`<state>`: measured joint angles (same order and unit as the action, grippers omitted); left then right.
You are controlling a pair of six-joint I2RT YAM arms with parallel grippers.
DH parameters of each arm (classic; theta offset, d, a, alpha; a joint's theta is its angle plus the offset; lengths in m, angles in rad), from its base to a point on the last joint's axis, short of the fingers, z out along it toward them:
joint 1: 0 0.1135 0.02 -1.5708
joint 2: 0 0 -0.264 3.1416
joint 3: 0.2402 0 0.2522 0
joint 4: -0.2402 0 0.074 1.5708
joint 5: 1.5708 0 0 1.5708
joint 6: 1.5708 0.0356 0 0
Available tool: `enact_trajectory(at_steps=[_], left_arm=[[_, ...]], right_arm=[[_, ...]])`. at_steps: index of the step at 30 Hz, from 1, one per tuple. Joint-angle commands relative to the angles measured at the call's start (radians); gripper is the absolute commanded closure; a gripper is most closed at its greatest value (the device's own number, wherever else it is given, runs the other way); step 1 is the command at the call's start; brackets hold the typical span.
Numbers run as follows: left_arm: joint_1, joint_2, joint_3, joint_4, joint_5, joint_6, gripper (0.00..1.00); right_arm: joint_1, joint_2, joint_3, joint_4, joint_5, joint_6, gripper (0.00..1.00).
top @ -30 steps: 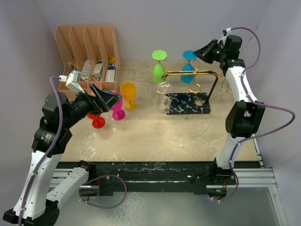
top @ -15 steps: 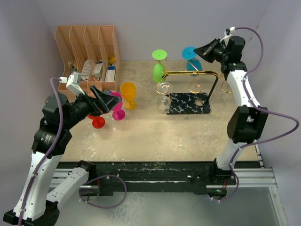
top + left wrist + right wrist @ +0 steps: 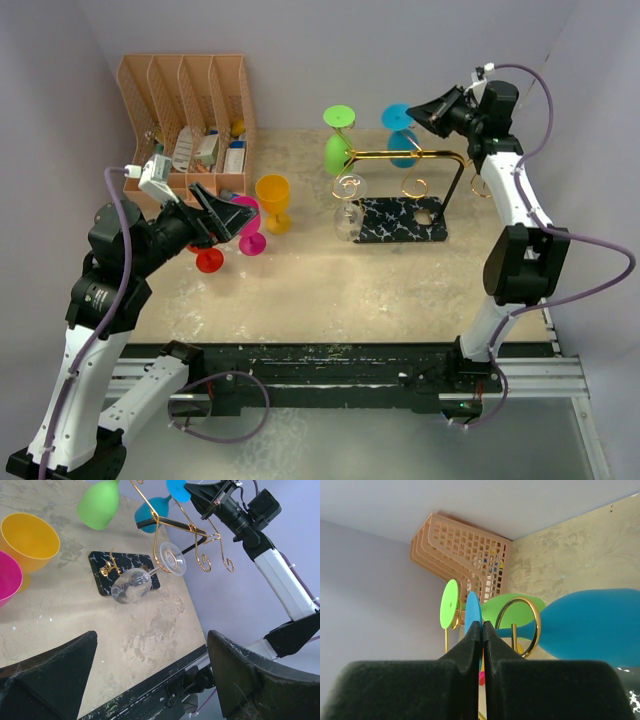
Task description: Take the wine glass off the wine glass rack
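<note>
R gripper [image 3: 481, 627] clamped on foot of blue glass [image 3: 590, 622], hung on rack [image 3: 400, 153] by tabletop [image 3: 330, 280] far edge. L gripper [image 3: 225, 212] jaws wide open, empty, near left edge.

white links [image 3: 70, 390] and black joints [image 3: 522, 262] make up both arms, each trailed by a lilac cable [image 3: 121, 222]. the left gripper [image 3: 151, 640] has black wedge-shaped fingers [image 3: 250, 680], dusty, with a white camera block [image 3: 155, 178] behind them.

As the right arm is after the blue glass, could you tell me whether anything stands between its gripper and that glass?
Nothing visible does: the right gripper is shut on the edge of the round foot of the blue glass, above the rack.
</note>
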<state>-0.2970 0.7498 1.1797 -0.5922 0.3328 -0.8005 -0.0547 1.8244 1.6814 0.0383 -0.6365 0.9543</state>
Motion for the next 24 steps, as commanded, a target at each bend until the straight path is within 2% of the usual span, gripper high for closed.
enact_trajectory(at_steps=[1, 9, 14, 18, 24], left_arm=[[-0.002, -0.009, 0.022, 0.024, 0.003, 0.007, 0.07], [-0.003, -0.009, 0.026, 0.023, 0.004, 0.003, 0.07], [-0.003, -0.011, 0.030, 0.020, 0.008, -0.001, 0.08], [-0.003, -0.022, 0.032, 0.013, 0.000, -0.003, 0.09], [-0.002, -0.034, 0.031, 0.011, -0.003, -0.017, 0.11]], right_arm=[[-0.004, -0.110, -0.002, -0.012, 0.056, -0.040, 1.00], [-0.004, -0.222, 0.010, -0.170, 0.297, -0.160, 1.00], [-0.004, -0.241, 0.037, -0.204, 0.363, -0.191, 1.00], [-0.004, -0.270, 0.026, -0.141, 0.373, -0.201, 1.00], [-0.002, -0.347, -0.018, 0.023, 0.299, -0.224, 1.00]])
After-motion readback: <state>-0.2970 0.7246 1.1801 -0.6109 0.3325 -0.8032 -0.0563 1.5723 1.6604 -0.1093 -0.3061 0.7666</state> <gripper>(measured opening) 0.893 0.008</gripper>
